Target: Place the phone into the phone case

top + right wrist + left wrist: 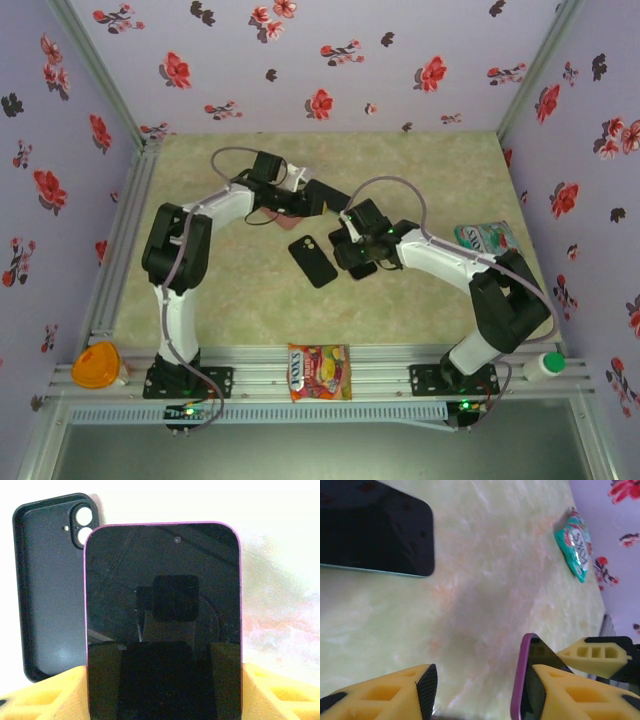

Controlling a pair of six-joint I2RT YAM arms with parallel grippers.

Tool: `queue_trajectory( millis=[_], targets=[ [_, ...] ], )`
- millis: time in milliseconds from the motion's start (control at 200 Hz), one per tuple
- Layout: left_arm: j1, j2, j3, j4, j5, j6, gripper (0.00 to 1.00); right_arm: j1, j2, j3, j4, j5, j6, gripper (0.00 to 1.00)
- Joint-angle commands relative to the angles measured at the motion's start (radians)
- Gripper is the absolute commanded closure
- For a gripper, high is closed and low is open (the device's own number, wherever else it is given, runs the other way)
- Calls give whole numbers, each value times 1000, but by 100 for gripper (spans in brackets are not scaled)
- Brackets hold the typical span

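Right wrist view: the right gripper (162,700) is clamped on the long edges of the phone (162,605) near its lower end, screen toward the camera. The phone case (50,595) lies at 9 o'clock, open side up, empty.

Left wrist view: the left gripper (481,687) stands open, the phone's purple edge just beside its finger at 5 o'clock.

Top view: the case rests mid-tabletop (230,300), at 8 o'clock from the right gripper.

The phone looks a stiff glass slab, slick and breakable. Its edges seem the safest hold, and the case probably wants pressing on corner by corner.
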Motion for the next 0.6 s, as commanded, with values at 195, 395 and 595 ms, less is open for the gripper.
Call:
queue_trajectory(
  millis=[195, 395, 595],
  targets=[
    [-11, 91, 149, -300, 194, 196, 47, 22, -36, -3, -18, 26, -29, 41],
    [-12, 99, 161, -410, 232, 264, 48, 30, -42, -1, -20, 26, -38, 41],
    [-19, 125, 189, -507, 277, 343, 48, 45, -54, -2, -18, 24, -45, 41]
  ],
)
